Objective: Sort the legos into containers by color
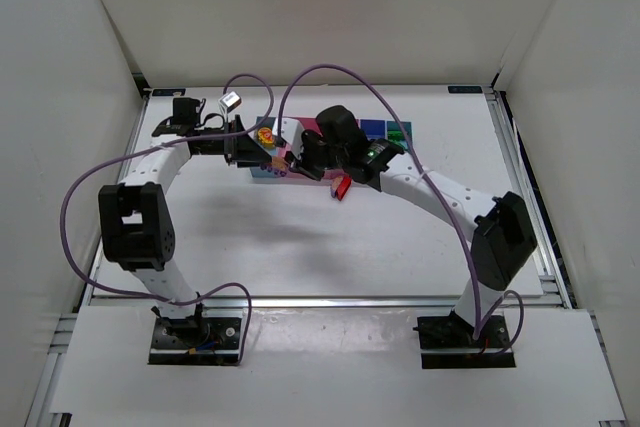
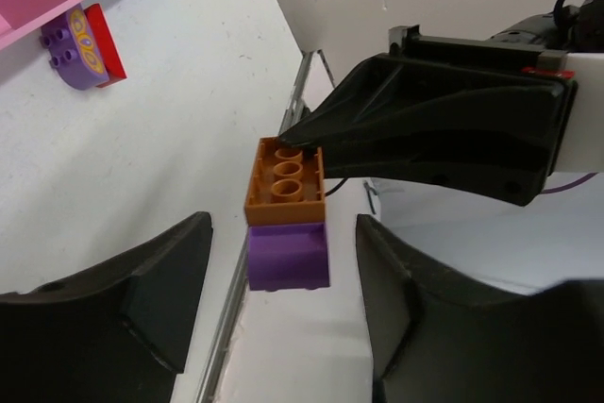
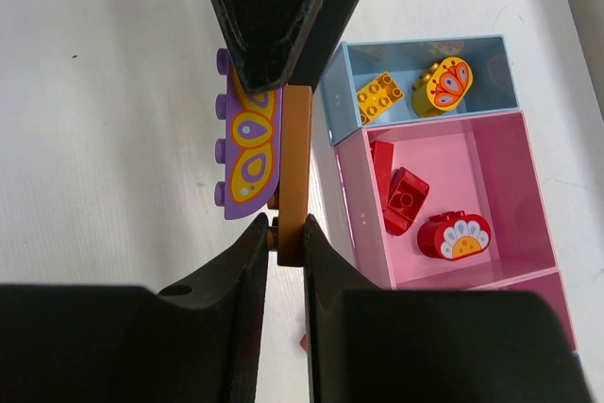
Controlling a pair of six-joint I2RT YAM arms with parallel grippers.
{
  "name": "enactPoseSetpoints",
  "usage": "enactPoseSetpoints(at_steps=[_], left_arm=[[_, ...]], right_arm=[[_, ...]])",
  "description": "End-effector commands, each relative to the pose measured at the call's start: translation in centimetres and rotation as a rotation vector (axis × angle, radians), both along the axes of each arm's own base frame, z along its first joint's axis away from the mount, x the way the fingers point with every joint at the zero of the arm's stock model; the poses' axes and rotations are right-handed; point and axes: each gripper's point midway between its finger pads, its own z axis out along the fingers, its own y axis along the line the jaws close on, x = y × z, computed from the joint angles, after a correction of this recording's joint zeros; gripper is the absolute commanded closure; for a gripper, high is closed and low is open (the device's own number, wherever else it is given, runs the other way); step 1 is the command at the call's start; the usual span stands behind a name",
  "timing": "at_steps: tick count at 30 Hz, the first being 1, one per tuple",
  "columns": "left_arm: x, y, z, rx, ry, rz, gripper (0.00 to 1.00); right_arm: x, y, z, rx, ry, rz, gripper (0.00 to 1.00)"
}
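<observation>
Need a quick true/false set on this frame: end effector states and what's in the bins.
1. The right end effector is shut on an orange brick. True.
2. The left end effector is clamped shut. False: its jaws stand open, one on each side of the brick stack.
3. The light blue bin holds two yellow pieces. True.
4. The pink bin has nothing in it. False: red pieces lie inside.
5. In the left wrist view, the orange brick sits on a purple brick. True.
</observation>
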Motion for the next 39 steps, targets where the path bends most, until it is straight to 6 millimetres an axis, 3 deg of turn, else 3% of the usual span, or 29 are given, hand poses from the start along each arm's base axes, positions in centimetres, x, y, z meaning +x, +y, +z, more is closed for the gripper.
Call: enactPoseSetpoints(at_steps=[1,5,12,17,26,29,34,39], left_arm=[[-0.1,-0.2,1.8,-0.053,-0.057,-0.042,0.34],[-0.4,-0.2,2.0,-0.079,-0.054,-0.062,0.50],[-0.9,-0.3,1.8,-0.091,-0.040,-0.070,0.55],[-1.2,-0.2,1.5,-0.091,-0.027,-0.066,0.67],[-1.7,-0.2,0.2,-0.051,-0.003,-0.042,0.72],[-2.7,-1.4,-0.2,-0.040,0.002,-0.079,0.72],[-3.5,-2.2,-0.3,-0.006,-0.019,-0.092,0.73],[-3.7,-2.3,0.0,0.001,-0.047,-0.095,0.73]], right_arm=[[1.2,1.7,3.3,0.079,-0.078,0.012,1.00],[1.9,2.0,2.8,0.075,-0.075,-0.008,1.00],[3.3,2.0,2.4,0.067,-0.093,-0.043,1.00],[4.2,1.6,2.6,0.067,-0.120,-0.089,1.00],[9.4,-3.1,3.6,0.096,-0.128,-0.363,1.00],[11.3,-4.9,4.1,0.123,-0.112,-0.466,1.00],[13.1,-6.5,5.1,0.160,-0.109,-0.559,1.00],[13.9,-8.3,4.4,0.138,-0.095,-0.599,1.00]])
